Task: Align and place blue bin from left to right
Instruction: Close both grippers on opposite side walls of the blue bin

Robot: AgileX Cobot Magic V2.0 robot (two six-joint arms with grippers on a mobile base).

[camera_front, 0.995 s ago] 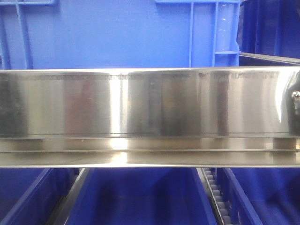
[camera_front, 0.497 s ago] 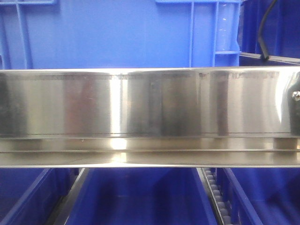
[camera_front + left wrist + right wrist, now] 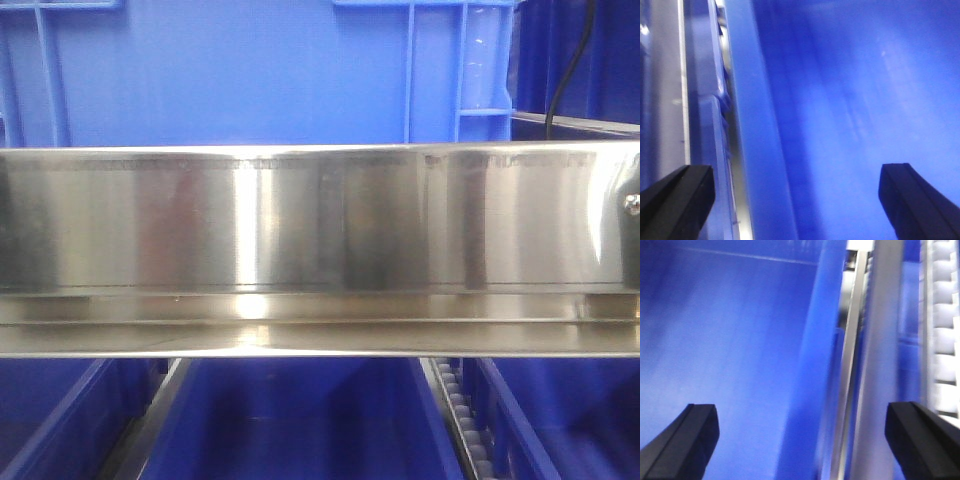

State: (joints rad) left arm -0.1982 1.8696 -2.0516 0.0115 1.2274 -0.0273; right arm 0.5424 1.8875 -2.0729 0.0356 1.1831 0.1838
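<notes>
A tall blue bin [image 3: 230, 75] fills the front view above a shiny steel rail [image 3: 320, 220], with darker bins [image 3: 300, 420] on the level below. The left hand [image 3: 795, 170] and right hand [image 3: 800, 415] are each spread wide astride one of the bin's side walls, gripping nothing.
</notes>
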